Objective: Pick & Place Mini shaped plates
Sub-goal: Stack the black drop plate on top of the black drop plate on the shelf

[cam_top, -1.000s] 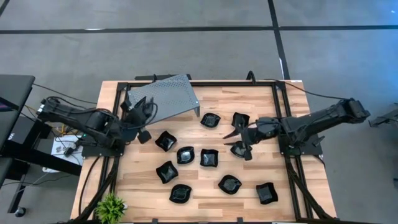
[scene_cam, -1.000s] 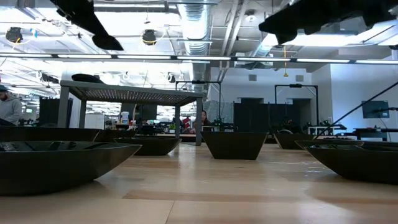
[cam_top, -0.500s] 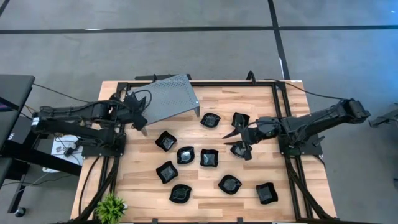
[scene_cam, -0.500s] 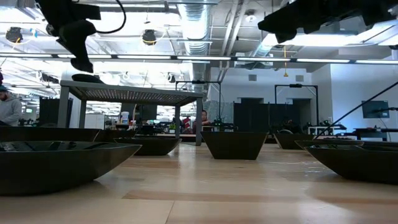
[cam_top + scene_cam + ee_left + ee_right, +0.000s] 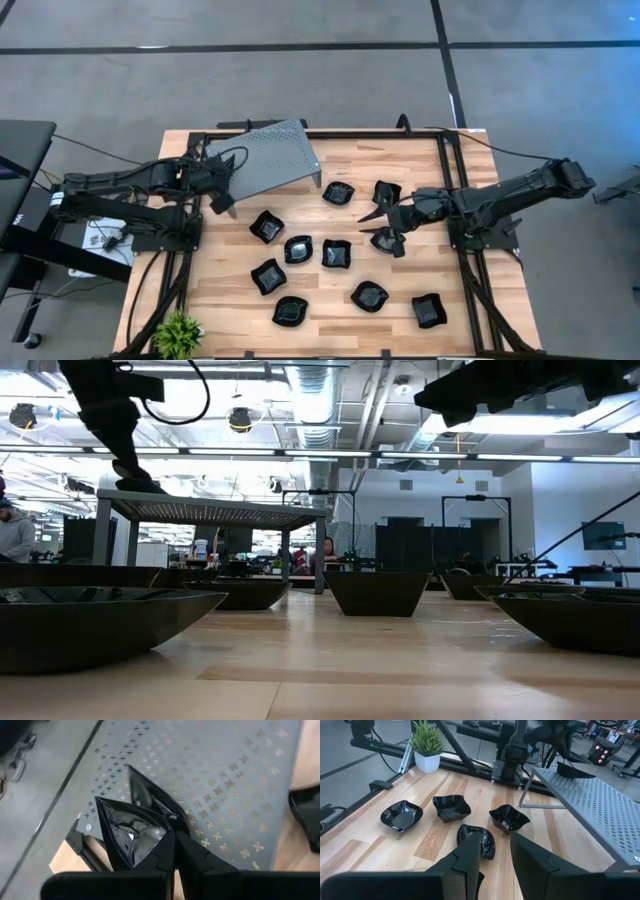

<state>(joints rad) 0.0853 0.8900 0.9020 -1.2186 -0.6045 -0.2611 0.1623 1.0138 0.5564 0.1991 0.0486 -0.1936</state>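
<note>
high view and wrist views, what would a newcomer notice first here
The left gripper holds a glossy black plate over the grey perforated stand at the table's back left. Other black plates lie scattered across the wooden table, with the right gripper open above one.

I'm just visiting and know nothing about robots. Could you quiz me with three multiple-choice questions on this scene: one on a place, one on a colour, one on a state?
1. Where is the left gripper?
A. over the grey stand
B. over a blue bin
C. resting on the floor

2. What colour are the mini plates?
A. white
B. black
C. red

3. How is the right gripper?
A. shut on a plate
B. open and empty
C. shut on a cup

Answers: 1 A, perforated metal lies beneath its held plate; 2 B, all are glossy black; 3 B, its fingers stand apart with nothing between.
</note>
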